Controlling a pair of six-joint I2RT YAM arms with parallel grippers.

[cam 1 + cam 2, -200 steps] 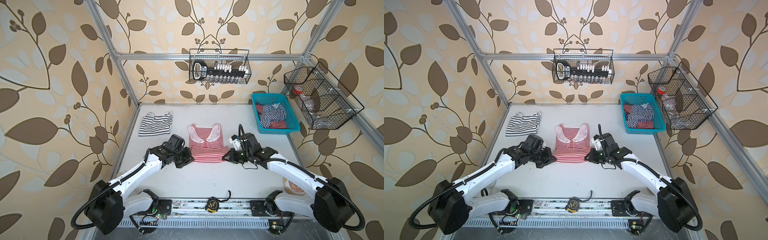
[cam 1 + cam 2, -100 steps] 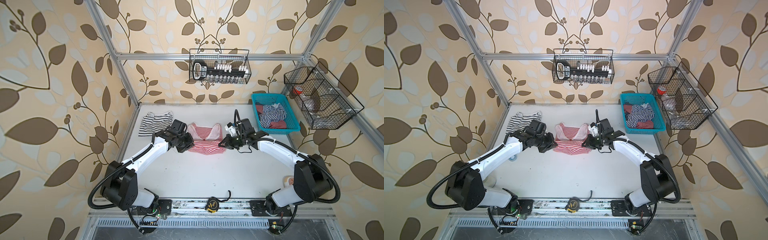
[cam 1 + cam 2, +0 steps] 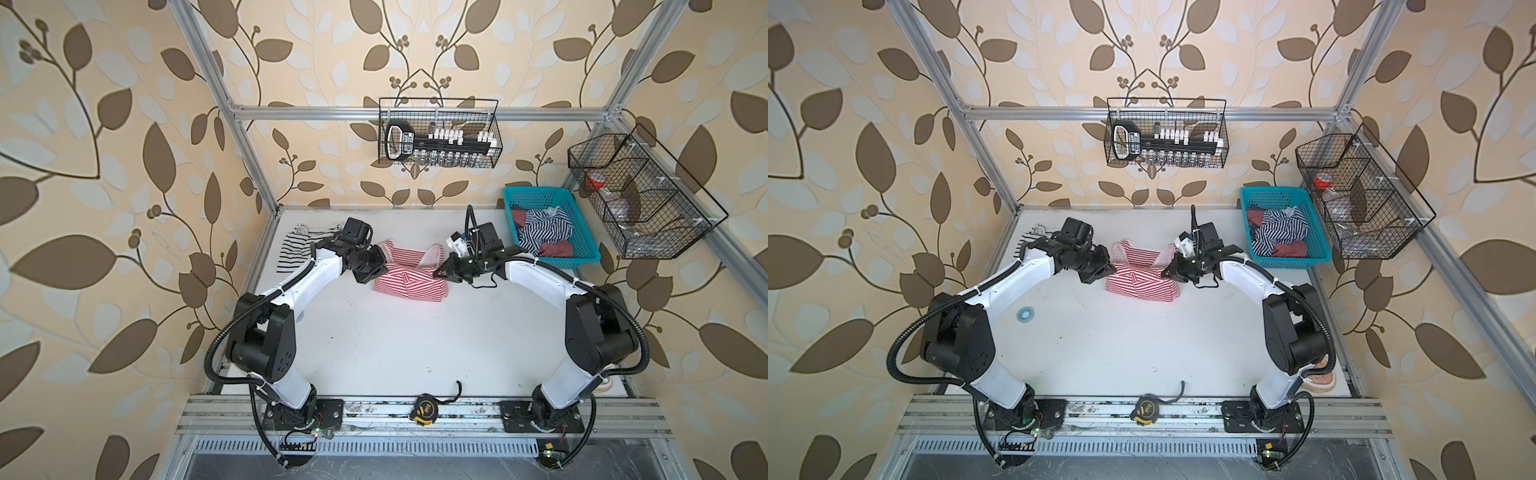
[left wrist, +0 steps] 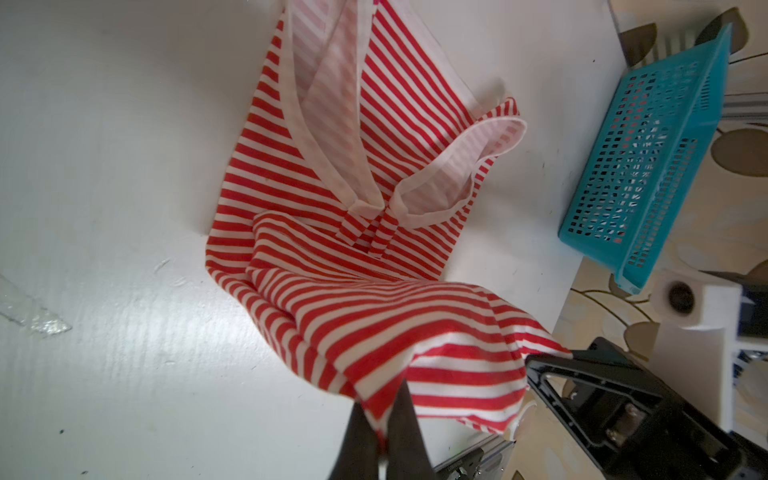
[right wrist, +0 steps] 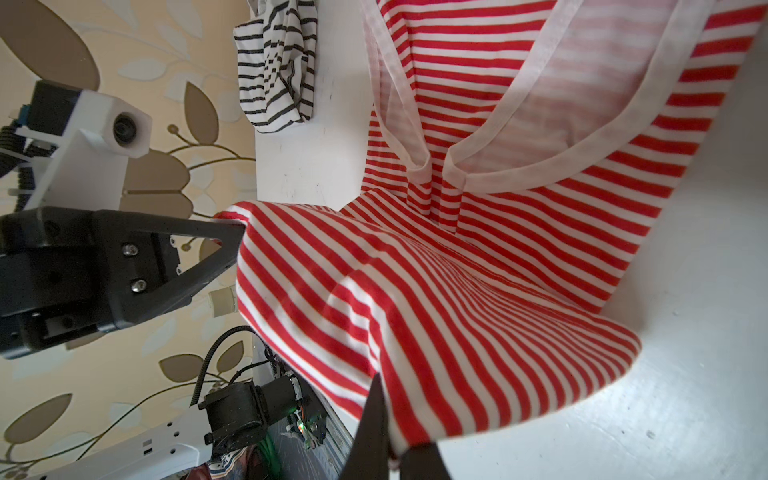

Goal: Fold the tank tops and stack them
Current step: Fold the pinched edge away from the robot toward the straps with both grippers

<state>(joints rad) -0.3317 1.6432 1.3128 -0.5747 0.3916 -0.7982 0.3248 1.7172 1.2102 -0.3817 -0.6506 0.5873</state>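
The red-and-white tank top (image 3: 409, 284) (image 3: 1138, 286) lies mid-table, straps toward the back wall. Its near hem is lifted and doubled back over the body. My left gripper (image 3: 380, 266) (image 4: 380, 415) is shut on the hem's left corner, and my right gripper (image 3: 438, 274) (image 5: 388, 419) is shut on the right corner. The hem hangs stretched between them (image 4: 415, 332) (image 5: 415, 299). A black-and-white tank top (image 3: 295, 253) (image 5: 276, 70) lies at the back left, partly behind my left arm. A navy-and-white tank top (image 3: 544, 232) (image 3: 1279, 230) sits crumpled in the turquoise basket (image 3: 536, 192).
Dark red cloth (image 3: 555, 249) also lies in the basket at the back right. Wire baskets hang on the back wall (image 3: 438, 133) and right wall (image 3: 640, 199). A tape measure (image 3: 424, 409) rests on the front rail. A blue tape ring (image 3: 1025, 313) lies by my left arm.
Both grippers have carried the red-and-white top's near hem up and toward the back wall, doubling it over the body. Both arms have reached farther from the front rail.
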